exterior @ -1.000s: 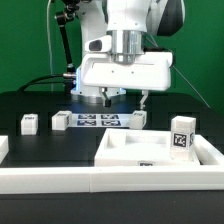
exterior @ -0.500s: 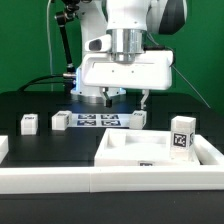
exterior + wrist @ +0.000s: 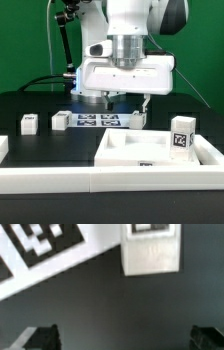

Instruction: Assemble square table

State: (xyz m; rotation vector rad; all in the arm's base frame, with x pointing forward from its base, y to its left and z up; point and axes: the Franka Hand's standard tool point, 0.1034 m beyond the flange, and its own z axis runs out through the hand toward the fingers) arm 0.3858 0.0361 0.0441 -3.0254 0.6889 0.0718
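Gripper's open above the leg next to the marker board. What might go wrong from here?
1. In the wrist view the leg lies off to one side, not between the fingers. Descending now would likely miss it or clip it.
2. The leg sits close beside the marker board, so a finger might land on the board.
3. The open gripper holds nothing; a nudge could topple the leg.

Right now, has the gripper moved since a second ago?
Yes: the gripper has dropped slightly toward the marker board, jaws open.
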